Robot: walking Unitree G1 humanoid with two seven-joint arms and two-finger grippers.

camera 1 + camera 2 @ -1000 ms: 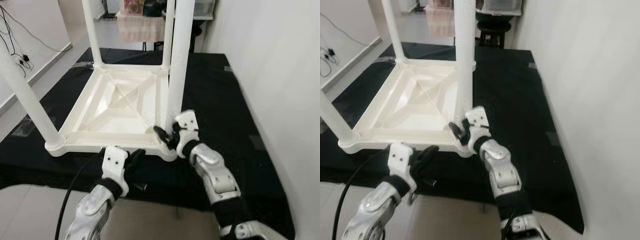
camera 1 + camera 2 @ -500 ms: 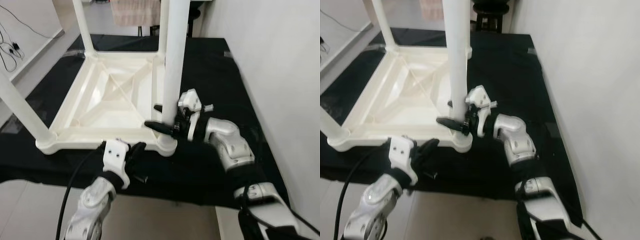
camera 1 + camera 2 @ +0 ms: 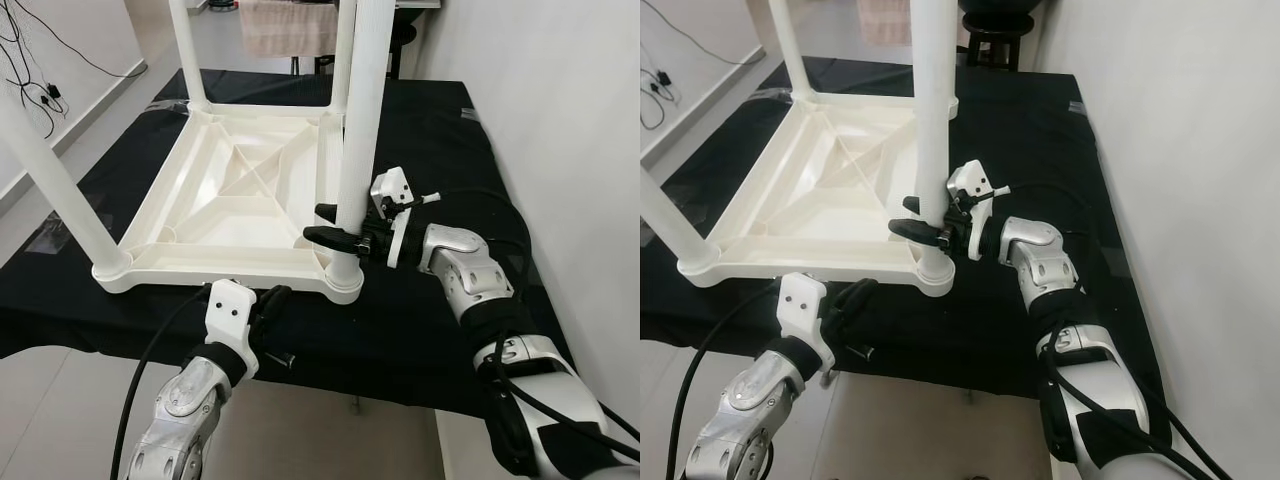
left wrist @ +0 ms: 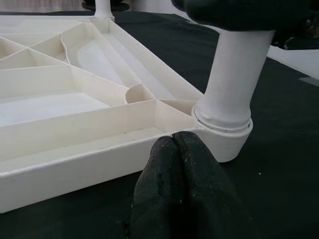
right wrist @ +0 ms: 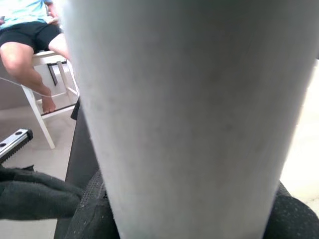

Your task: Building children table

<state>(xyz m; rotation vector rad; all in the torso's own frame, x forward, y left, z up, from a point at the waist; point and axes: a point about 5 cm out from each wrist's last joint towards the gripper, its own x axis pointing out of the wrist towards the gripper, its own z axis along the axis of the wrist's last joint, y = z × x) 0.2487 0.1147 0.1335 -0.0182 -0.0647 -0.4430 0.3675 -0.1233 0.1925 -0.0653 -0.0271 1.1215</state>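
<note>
I'm seeing the kids' table (image 3: 235, 205) lying upside down on the black cloth (image 3: 440, 310), legs pointing straight up. R gripper (image 3: 330, 223) is clamping the near-right leg (image 3: 358, 140) low down; L gripper (image 3: 268, 305), fingers pressed together, is nosing the table's near rim.

Right gripper (image 3: 335, 227): a second ago low at the socket of the near-right table leg (image 3: 358, 150), wrist upright; now turned sideways, jaws clamped on the leg above the socket.
Right arm: now reaches in from the counter's right edge.
</note>
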